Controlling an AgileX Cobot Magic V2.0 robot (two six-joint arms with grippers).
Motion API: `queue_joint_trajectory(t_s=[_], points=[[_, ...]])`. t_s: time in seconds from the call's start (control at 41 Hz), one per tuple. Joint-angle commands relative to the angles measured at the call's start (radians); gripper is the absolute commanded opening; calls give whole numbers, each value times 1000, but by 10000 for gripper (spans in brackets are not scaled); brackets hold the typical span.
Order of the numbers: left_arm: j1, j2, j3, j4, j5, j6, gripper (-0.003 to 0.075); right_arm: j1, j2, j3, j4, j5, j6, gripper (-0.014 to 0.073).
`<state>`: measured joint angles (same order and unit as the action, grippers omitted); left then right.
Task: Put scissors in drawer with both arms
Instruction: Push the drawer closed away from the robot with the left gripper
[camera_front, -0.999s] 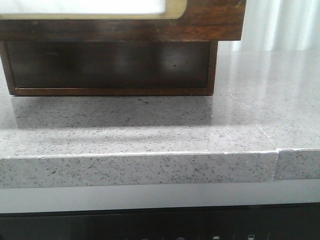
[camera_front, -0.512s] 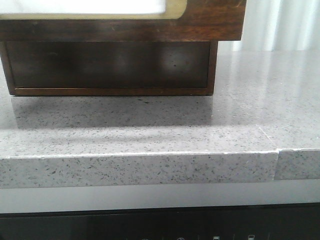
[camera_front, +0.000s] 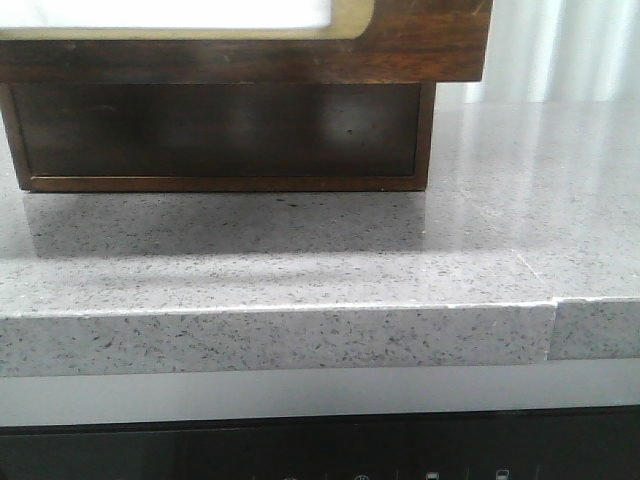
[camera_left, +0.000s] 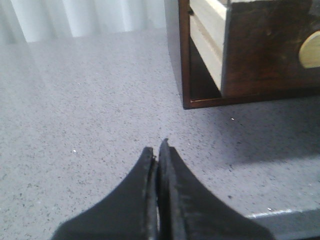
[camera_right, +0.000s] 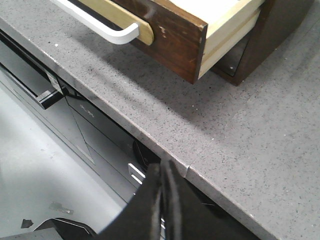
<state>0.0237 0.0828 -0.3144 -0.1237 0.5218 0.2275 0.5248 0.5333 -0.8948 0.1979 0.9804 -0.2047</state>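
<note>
The drawer (camera_front: 430, 40) is pulled out of the dark wooden cabinet (camera_front: 220, 130) and overhangs the counter; its white panel (camera_front: 170, 12) has a cream-gold rim. The drawer also shows in the left wrist view (camera_left: 265, 50) and in the right wrist view (camera_right: 170, 35), where a white bar handle (camera_right: 100, 22) crosses its front. No scissors show in any view. My left gripper (camera_left: 157, 147) is shut and empty, low over the counter to the left of the cabinet. My right gripper (camera_right: 162, 167) is shut and empty, over the counter's front edge, below the drawer's right corner.
The grey speckled stone counter (camera_front: 300, 270) has a seam at its front edge on the right (camera_front: 555, 330). Below the edge is a dark appliance panel (camera_front: 320, 450) and a grey floor (camera_right: 40, 165). White curtains hang behind (camera_left: 75, 17).
</note>
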Motion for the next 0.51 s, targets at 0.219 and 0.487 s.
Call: queue_joint_trajectory(t_s=[0.219,0.487], points=[[-13,-84,162,144,-293,-206,-20,-6,3,-23,9,-70,2,-117],[-13,-106,305,140,-475,-214,-20,-6,4,-23,9,-63,2,-117]])
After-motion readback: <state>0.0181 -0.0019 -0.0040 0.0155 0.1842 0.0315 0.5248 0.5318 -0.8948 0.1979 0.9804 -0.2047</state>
